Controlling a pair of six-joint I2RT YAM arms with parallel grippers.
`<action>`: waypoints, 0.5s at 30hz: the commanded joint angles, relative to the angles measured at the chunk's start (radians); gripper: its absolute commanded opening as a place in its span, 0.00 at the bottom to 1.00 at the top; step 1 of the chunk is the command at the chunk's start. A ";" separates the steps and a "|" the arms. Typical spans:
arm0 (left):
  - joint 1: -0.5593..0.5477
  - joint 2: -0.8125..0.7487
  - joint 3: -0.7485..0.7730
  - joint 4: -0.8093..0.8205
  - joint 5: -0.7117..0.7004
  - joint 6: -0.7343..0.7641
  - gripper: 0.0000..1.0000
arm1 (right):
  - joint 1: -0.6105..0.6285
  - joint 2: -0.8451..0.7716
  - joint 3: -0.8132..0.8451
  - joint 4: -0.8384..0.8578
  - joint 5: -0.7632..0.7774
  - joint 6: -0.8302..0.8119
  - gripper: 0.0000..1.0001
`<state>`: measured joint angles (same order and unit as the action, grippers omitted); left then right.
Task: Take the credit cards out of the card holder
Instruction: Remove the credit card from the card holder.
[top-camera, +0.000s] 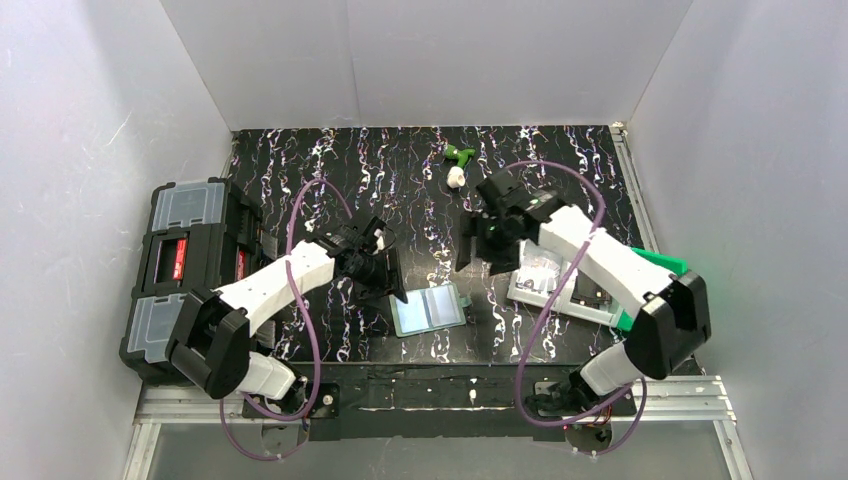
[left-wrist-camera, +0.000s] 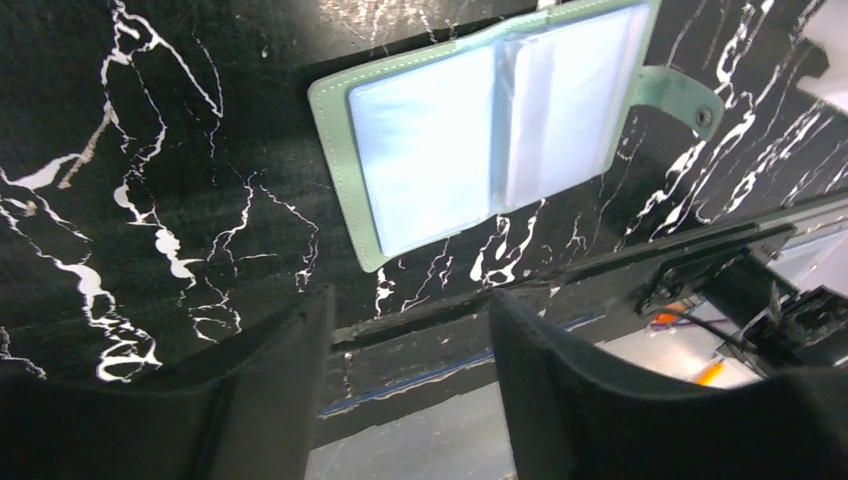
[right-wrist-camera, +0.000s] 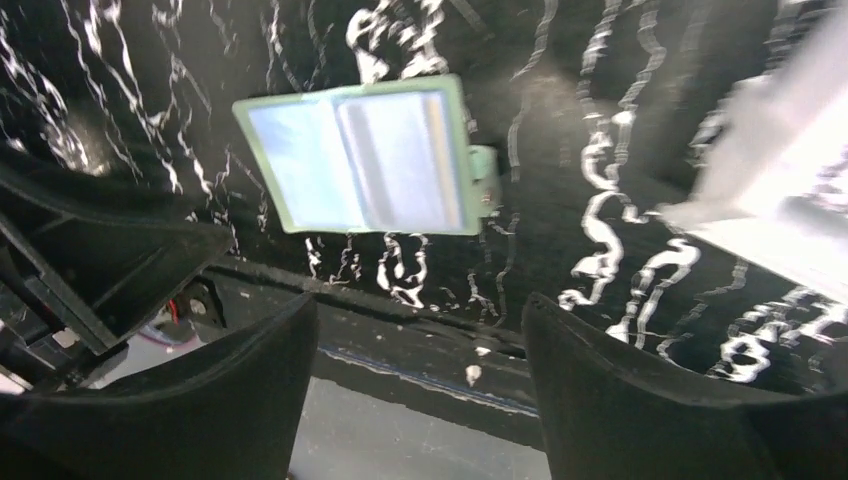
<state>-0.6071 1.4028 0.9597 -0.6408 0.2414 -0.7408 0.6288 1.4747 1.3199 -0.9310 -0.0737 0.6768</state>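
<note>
Pale-green card holder (left-wrist-camera: 480, 125) lies flat — spread open, glossy inside up.

Card holder (top-camera: 428, 309) lies open on black table (top-camera: 330, 170); left tool (top-camera: 388, 280) just beside, right tool (top-camera: 485, 255) near.

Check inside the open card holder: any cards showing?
Card holder lies open; only glossy clear sleeves show, pale with glare. Whether cards sit inside them cannot be told.

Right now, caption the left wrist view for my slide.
Open green card holder lies flat on black marbled table, left hand open nearby.
</note>
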 joint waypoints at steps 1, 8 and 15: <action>-0.003 -0.018 -0.045 0.045 0.005 -0.030 0.48 | 0.115 0.073 -0.012 0.089 -0.040 0.037 0.77; -0.003 0.058 -0.061 0.133 0.038 -0.059 0.13 | 0.177 0.204 -0.021 0.138 -0.034 0.038 0.53; -0.003 0.138 -0.079 0.160 0.022 -0.068 0.00 | 0.177 0.285 -0.060 0.180 -0.033 0.027 0.28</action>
<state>-0.6071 1.5119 0.9049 -0.4888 0.2710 -0.8016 0.8069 1.7291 1.2797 -0.7918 -0.1055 0.7058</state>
